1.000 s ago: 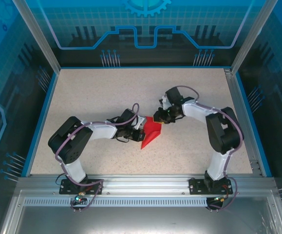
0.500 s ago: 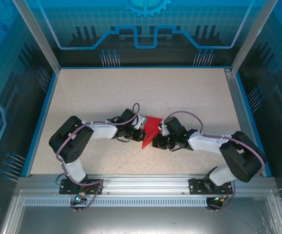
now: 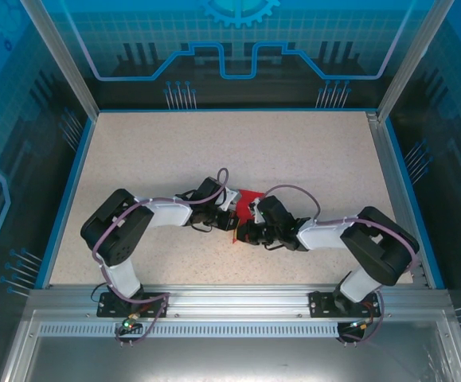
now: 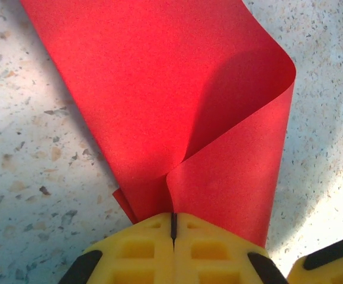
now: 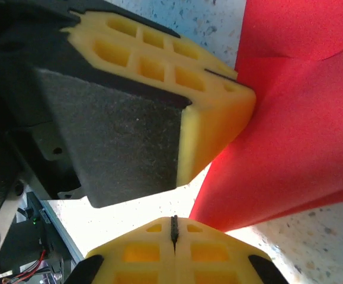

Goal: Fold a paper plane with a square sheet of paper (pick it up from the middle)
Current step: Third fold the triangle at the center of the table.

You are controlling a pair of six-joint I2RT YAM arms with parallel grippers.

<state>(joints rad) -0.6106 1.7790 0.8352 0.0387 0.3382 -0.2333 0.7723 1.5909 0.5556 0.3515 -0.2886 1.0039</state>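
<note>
The left arm [image 3: 162, 213] bends at the elbow and reaches low to the right. The right arm [image 3: 326, 235] bends too and reaches low to the left. The left gripper [image 3: 232, 210] and the right gripper [image 3: 244, 231] sit just beside each other. The left one's yellow fingers [image 4: 141, 251] pinch the red paper [image 4: 177, 89]. The right one's fingers [image 5: 135, 254] are pressed tight together.
</note>
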